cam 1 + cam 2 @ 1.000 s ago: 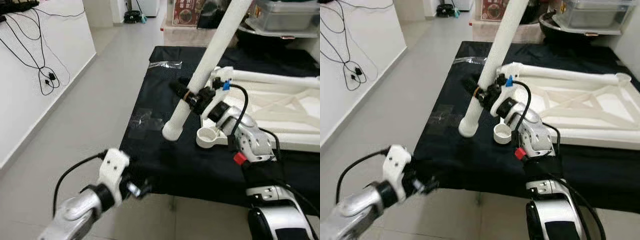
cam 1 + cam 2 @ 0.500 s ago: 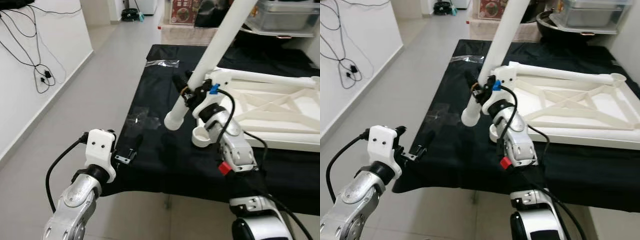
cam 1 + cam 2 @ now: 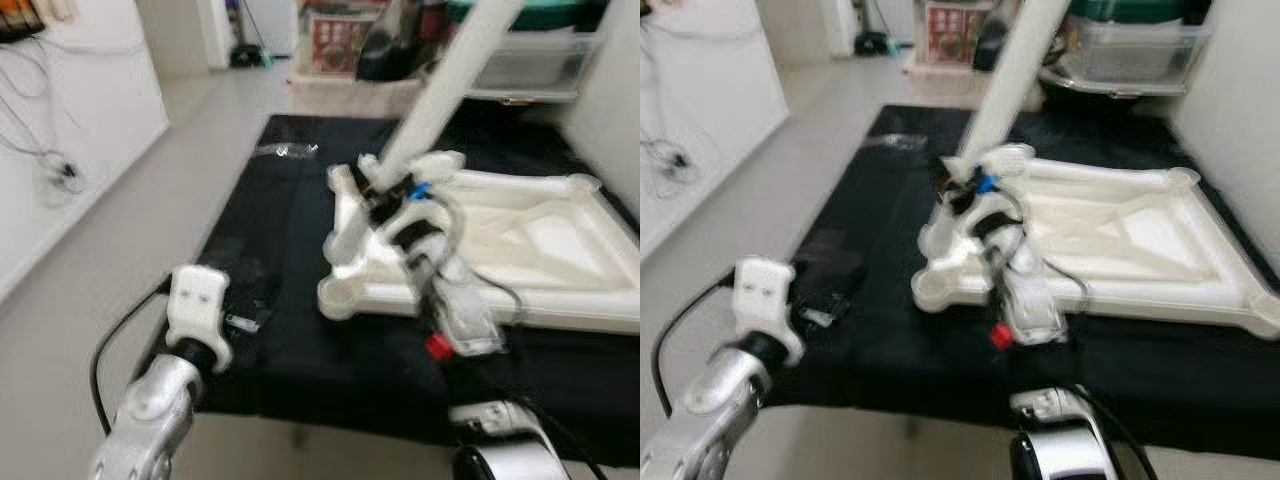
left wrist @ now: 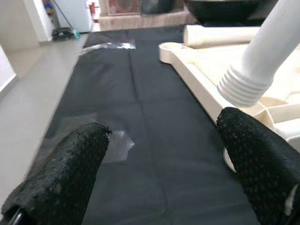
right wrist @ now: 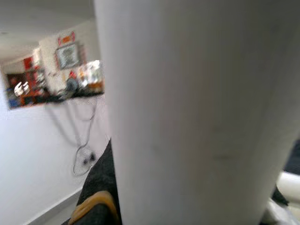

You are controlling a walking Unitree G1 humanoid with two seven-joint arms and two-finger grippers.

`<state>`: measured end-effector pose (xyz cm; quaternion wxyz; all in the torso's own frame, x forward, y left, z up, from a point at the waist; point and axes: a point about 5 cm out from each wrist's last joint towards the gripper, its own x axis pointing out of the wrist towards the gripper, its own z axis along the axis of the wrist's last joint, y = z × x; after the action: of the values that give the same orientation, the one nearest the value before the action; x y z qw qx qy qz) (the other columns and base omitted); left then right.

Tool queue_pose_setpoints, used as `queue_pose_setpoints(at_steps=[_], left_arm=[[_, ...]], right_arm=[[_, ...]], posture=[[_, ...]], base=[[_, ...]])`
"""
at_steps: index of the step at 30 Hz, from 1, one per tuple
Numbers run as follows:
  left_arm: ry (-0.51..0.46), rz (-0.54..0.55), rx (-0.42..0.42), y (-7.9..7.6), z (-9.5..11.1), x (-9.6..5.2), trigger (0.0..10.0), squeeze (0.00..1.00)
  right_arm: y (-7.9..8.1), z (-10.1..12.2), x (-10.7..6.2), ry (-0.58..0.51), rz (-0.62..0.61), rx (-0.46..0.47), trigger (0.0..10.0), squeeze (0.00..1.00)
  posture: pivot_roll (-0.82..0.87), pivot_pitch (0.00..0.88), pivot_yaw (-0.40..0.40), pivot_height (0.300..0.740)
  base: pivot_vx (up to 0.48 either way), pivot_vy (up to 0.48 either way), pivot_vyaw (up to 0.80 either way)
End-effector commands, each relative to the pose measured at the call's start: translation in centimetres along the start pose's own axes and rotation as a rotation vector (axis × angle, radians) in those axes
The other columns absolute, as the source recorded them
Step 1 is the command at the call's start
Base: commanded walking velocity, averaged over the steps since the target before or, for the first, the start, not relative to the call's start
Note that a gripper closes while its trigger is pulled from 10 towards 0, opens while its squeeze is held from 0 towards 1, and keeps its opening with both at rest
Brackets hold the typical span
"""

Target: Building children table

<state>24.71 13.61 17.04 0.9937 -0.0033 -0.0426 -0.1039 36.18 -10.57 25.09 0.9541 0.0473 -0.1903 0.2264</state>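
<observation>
White table leg (image 3: 1012, 75) sits clamped in our right gripper (image 3: 958, 188); our left wrist view reveals its threaded end (image 4: 241, 86) just beyond the right-hand finger of the wide-open, empty left gripper (image 4: 164, 159).

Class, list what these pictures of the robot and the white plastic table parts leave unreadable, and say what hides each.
- Long white plastic table leg: top cut off by the left eye view's edge.
- Right gripper fingers: blurred in both eye views and covered by the leg in the right wrist view.
- Leg's ribbed end against the upturned white table top corner socket: lost to blur.
- Left gripper: open above the black cloth, fingertips blurred in both eye views.
</observation>
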Motion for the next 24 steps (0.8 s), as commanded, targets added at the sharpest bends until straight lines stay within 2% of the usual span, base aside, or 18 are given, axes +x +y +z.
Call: queue_pose_setpoints(at_steps=[1, 6, 7, 8, 12, 13, 16, 19, 20, 21, 22, 23, 24], left_arm=[[0.007, -0.010, 0.008, -0.4, -0.2, -0.2, 10.0, 0.00], [0.003, -0.030, 0.012, -1.1, -0.3, -0.3, 10.0, 0.00], [0.012, -0.057, 0.004, -1.9, -0.5, -0.7, 10.0, 0.00], [0.012, -0.057, 0.004, -1.9, -0.5, -0.7, 10.0, 0.00], [0.027, -0.090, -0.022, -3.2, -0.8, -1.3, 10.0, 0.00], [0.027, -0.090, -0.022, -3.2, -0.8, -1.3, 10.0, 0.00], [0.030, -0.132, -0.023, -4.5, -0.7, -2.1, 10.0, 0.00], [0.037, -0.140, -0.022, -5.1, -0.6, -3.0, 10.0, 0.00], [0.037, -0.140, -0.022, -5.1, -0.6, -3.0, 10.0, 0.00], [0.043, -0.141, -0.020, -5.2, -0.6, -3.5, 10.0, 0.00], [0.043, -0.141, -0.020, -5.2, -0.6, -3.5, 10.0, 0.00], [0.050, -0.141, -0.024, -5.3, -0.7, -3.9, 10.0, 0.00], [0.050, -0.141, -0.024, -5.3, -0.7, -3.9, 10.0, 0.00]], right_arm=[[-0.3, 0.8, 0.6, -0.031, 0.017, -0.002, 10.0, 0.00], [0.1, 1.3, 1.9, -0.027, 0.113, 0.009, 10.0, 0.00], [0.8, 1.9, 3.1, -0.018, 0.240, 0.033, 10.0, 0.00], [0.8, 1.9, 3.1, -0.018, 0.240, 0.033, 10.0, 0.00], [1.6, 2.2, 4.8, 0.056, 0.389, 0.044, 10.0, 0.00], [1.6, 2.2, 4.8, 0.056, 0.389, 0.044, 10.0, 0.00], [1.6, 2.2, 5.4, 0.115, 0.524, 0.050, 10.0, 0.00], [0.8, 2.2, 5.2, 0.175, 0.631, 0.084, 10.0, 0.00], [0.8, 2.2, 5.2, 0.175, 0.631, 0.084, 10.0, 0.00], [0.6, 2.2, 4.7, 0.189, 0.708, 0.093, 10.0, 0.00], [0.6, 2.2, 4.7, 0.189, 0.708, 0.093, 10.0, 0.00], [0.2, 2.3, 4.2, 0.196, 0.795, 0.106, 10.0, 0.00], [0.2, 2.3, 4.2, 0.196, 0.795, 0.106, 10.0, 0.00]], posture=[[0.11, 0.081, -0.010, 0.740], [0.11, 0.089, -0.015, 0.740], [0.10, 0.094, -0.020, 0.740], [0.10, 0.094, -0.020, 0.740], [0.11, 0.115, -0.035, 0.740], [0.11, 0.115, -0.035, 0.740], [0.13, 0.137, -0.056, 0.740], [0.14, 0.153, -0.066, 0.740], [0.14, 0.153, -0.066, 0.740], [0.15, 0.160, -0.069, 0.740], [0.15, 0.160, -0.069, 0.740], [0.15, 0.168, -0.070, 0.740], [0.15, 0.168, -0.070, 0.740]], base=[[0.000, 0.000, 0.00], [0.000, 0.000, 0.00], [0.000, 0.000, 0.00], [0.000, 0.000, 0.00], [0.000, 0.000, 0.00], [0.000, 0.000, 0.00], [0.000, 0.000, 0.00], [0.000, 0.000, 0.00], [0.000, 0.000, 0.00], [0.000, 0.000, 0.00], [0.000, 0.000, 0.00], [0.000, 0.000, 0.00], [0.000, 0.000, 0.00]])
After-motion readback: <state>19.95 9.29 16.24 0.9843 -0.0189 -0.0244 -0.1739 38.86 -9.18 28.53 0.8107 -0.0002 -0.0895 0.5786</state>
